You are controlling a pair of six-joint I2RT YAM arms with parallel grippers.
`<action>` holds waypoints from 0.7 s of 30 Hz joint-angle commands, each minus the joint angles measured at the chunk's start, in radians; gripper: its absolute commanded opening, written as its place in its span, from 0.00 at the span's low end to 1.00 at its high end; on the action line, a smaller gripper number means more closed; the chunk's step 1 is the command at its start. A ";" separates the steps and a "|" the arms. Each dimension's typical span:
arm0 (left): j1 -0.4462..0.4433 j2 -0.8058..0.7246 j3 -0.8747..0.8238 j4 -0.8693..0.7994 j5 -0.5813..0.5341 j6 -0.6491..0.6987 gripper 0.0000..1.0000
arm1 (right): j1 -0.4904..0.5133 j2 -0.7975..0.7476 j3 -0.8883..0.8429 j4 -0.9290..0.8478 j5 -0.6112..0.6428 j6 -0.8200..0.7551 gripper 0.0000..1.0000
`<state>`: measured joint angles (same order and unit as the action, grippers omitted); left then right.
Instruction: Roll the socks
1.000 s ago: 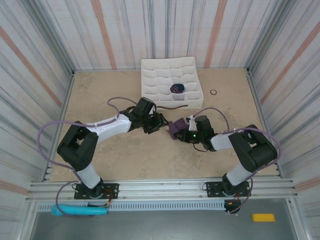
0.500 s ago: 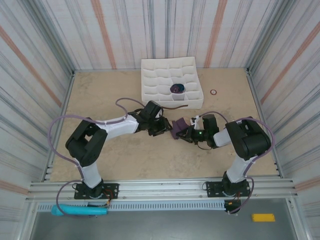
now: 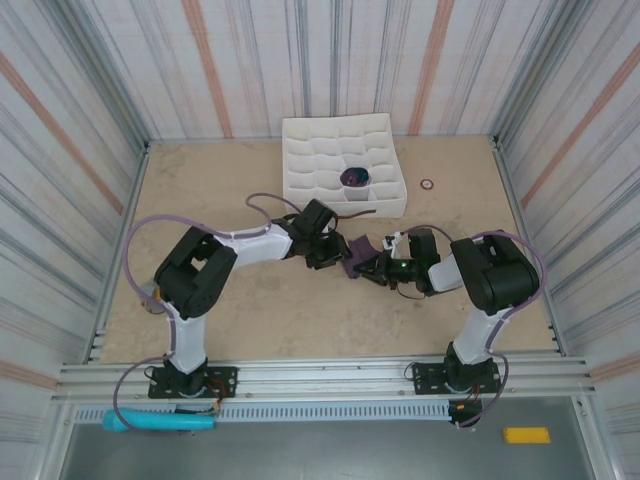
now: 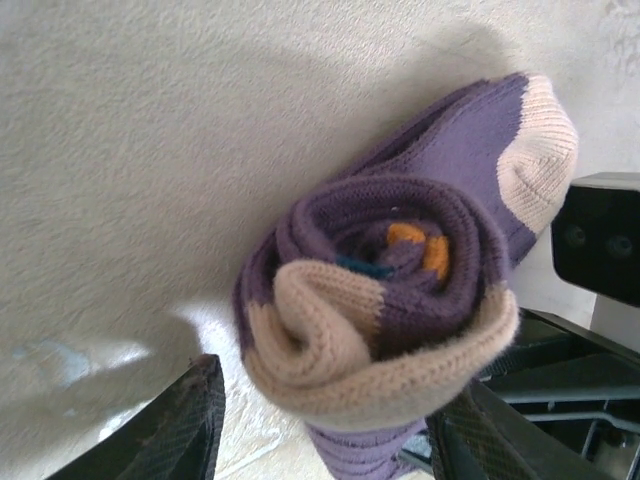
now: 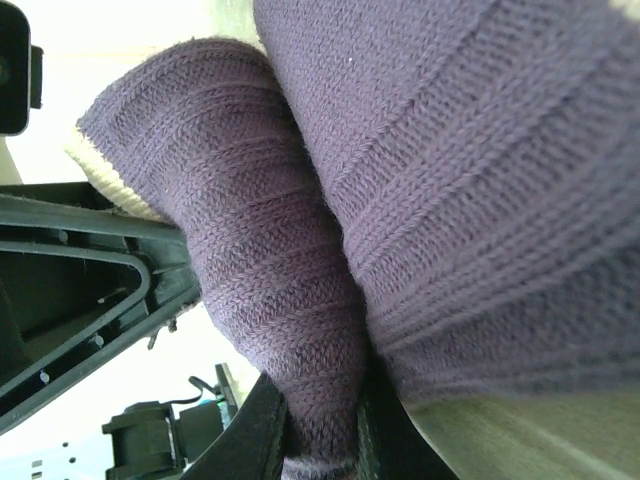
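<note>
Beige table [image 3: 200,190] — two socks [image 4: 400,270] rolled together; left tool [image 4: 330,400] spread astride, right tool [image 5: 322,430] pinching them.

The rolled socks [image 4: 390,290] are a deep purple ribbed knit. The toe is pale peach, and a peach band wraps the outside of the coil. Flecks of orange and dark teal show at the heart of the spiral. The table [image 3: 200,190] is a mottled sandy beige. The divided tray [image 3: 300,150] is plain white, and the bundle [image 3: 355,177] in one cell is purple. The walls [image 3: 90,80] are striped grey and white with salmon bands. There's a turquoise tool [image 3: 158,421] and a yellow block [image 3: 526,435].
</note>
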<state>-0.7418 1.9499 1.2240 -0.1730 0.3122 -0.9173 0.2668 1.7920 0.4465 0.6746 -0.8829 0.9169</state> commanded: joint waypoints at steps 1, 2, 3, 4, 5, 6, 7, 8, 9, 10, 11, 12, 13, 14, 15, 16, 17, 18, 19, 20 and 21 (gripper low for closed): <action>-0.004 0.064 0.062 -0.089 -0.038 -0.008 0.54 | -0.009 0.067 -0.060 -0.316 0.172 0.024 0.00; -0.004 0.075 0.077 -0.103 -0.038 -0.012 0.53 | -0.008 0.060 -0.057 -0.324 0.176 0.017 0.00; -0.004 0.083 0.087 -0.112 -0.042 -0.017 0.52 | -0.009 0.054 -0.055 -0.340 0.178 0.010 0.00; -0.004 0.091 0.094 -0.122 -0.047 -0.022 0.51 | -0.010 0.047 -0.048 -0.355 0.180 -0.001 0.00; -0.004 0.097 0.102 -0.129 -0.053 -0.026 0.48 | -0.009 0.040 -0.043 -0.367 0.179 -0.010 0.00; -0.004 0.102 0.107 -0.132 -0.054 -0.028 0.45 | -0.010 0.031 -0.038 -0.379 0.179 -0.018 0.00; -0.002 0.107 0.109 -0.129 -0.054 -0.032 0.42 | -0.009 0.022 -0.029 -0.395 0.179 -0.028 0.00; -0.002 0.111 0.112 -0.132 -0.052 -0.036 0.40 | -0.009 0.012 -0.021 -0.412 0.177 -0.041 0.00; 0.000 0.115 0.115 -0.134 -0.051 -0.038 0.37 | -0.009 0.002 -0.012 -0.431 0.179 -0.053 0.00; 0.000 0.119 0.119 -0.139 -0.052 -0.039 0.31 | -0.009 -0.012 -0.001 -0.456 0.181 -0.069 0.00; -0.001 0.120 0.124 -0.156 -0.059 -0.043 0.27 | -0.009 -0.025 0.011 -0.480 0.183 -0.086 0.01; -0.001 0.120 0.127 -0.169 -0.067 -0.046 0.22 | -0.009 -0.041 0.021 -0.501 0.186 -0.100 0.02; 0.001 0.119 0.126 -0.178 -0.070 -0.049 0.16 | -0.009 -0.062 0.031 -0.528 0.192 -0.116 0.06; 0.003 0.115 0.124 -0.189 -0.070 -0.050 0.11 | -0.008 -0.088 0.045 -0.554 0.197 -0.136 0.11; 0.005 0.112 0.121 -0.196 -0.067 -0.053 0.08 | -0.006 -0.114 0.058 -0.582 0.202 -0.153 0.16; 0.010 0.105 0.113 -0.200 -0.061 -0.055 0.04 | -0.002 -0.146 0.071 -0.622 0.214 -0.177 0.21; 0.014 0.097 0.105 -0.207 -0.058 -0.057 0.00 | 0.004 -0.185 0.089 -0.663 0.233 -0.205 0.24; 0.016 0.088 0.099 -0.216 -0.058 -0.057 0.00 | 0.012 -0.221 0.105 -0.702 0.252 -0.231 0.25; 0.021 0.079 0.095 -0.230 -0.058 -0.058 0.00 | 0.029 -0.262 0.124 -0.743 0.273 -0.265 0.25; 0.025 0.072 0.090 -0.241 -0.055 -0.057 0.00 | 0.048 -0.302 0.142 -0.777 0.297 -0.291 0.27; 0.028 0.064 0.083 -0.250 -0.051 -0.059 0.00 | 0.072 -0.341 0.161 -0.818 0.336 -0.321 0.30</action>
<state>-0.7464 2.0232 1.3476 -0.2733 0.3313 -0.9695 0.3065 1.5364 0.5739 0.1089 -0.6785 0.7227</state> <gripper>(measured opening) 0.156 0.296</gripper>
